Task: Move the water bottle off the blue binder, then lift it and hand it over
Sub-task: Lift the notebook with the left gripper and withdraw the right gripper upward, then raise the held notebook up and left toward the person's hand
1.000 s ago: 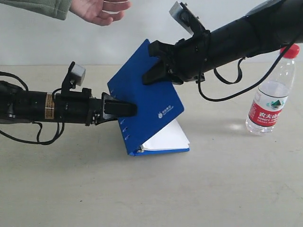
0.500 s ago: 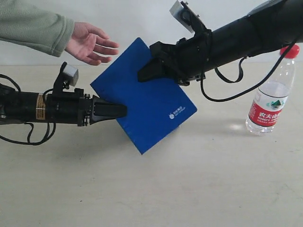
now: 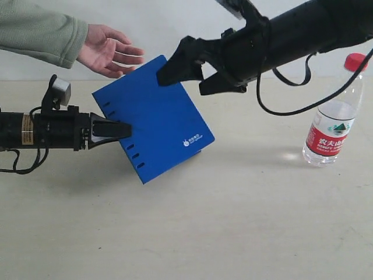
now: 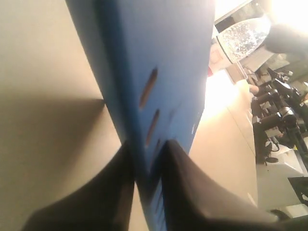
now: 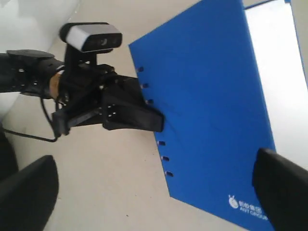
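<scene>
Blue binder [image 3: 154, 119]: partly open and tilted, one corner pointing down at the worktop [image 3: 233, 227]. Can't tell if that corner touches. It is a flat, stiff, smooth royal-blue rectangle with a row of small slots along the spine edge. A small white logo [image 3: 194, 140] sits near the lower right corner, its lettering too small to read.

Left fingers [image 3: 113, 129]: clamped on the binder's spine edge. The left wrist view shows one black finger on each face of the cover [image 4: 159, 57].

Right fingers [image 3: 172, 70]: spread wide just above the binder's top corner, gripping nothing. In the right wrist view they sit at either side with the binder [image 5: 207, 106] between them, untouched.

Water bottle [image 3: 334, 116]: upright on the worktop, far right, well apart from the binder. Clear plastic, red cap [image 3: 356, 61]. The red-and-white label [image 3: 326, 140] has a green mark and white Chinese characters; the small print is unreadable.

A bare hand [image 3: 108, 51] in a grey-green sleeve [image 3: 35, 32] reaches in palm-open at upper left, near the binder's top edge but not touching it.

The worktop is plain matte beige. Behind it is a white wall [image 3: 175, 26].
</scene>
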Controlling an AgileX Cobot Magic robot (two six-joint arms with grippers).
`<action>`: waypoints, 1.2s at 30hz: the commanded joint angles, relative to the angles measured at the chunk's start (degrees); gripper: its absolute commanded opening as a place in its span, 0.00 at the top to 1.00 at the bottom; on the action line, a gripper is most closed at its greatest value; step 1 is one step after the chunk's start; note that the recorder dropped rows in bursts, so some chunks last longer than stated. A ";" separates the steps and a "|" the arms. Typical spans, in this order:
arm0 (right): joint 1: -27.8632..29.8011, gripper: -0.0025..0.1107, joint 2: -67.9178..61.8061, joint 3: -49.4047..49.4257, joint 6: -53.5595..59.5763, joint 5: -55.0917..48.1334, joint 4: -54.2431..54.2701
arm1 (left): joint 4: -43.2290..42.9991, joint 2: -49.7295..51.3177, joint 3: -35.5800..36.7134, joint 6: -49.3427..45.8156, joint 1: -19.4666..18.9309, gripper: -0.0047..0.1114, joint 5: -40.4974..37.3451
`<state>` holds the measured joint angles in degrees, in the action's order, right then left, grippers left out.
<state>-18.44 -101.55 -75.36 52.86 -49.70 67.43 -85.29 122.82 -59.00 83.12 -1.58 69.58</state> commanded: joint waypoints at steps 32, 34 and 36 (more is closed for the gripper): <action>-3.40 0.97 40.73 12.45 -16.00 0.87 -19.84 | -4.45 -10.49 -0.18 5.41 5.92 0.92 -0.58; -3.40 0.97 42.05 12.68 -16.00 0.97 -20.53 | -3.97 -13.08 -0.18 5.15 6.07 0.92 -3.47; -3.40 0.97 42.97 12.68 -16.00 0.97 -21.04 | -2.48 -15.66 -0.18 5.15 6.07 0.92 -6.88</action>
<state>-21.71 -60.14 -62.90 36.84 -49.59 47.20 -90.53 111.23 -59.00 88.23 4.19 65.50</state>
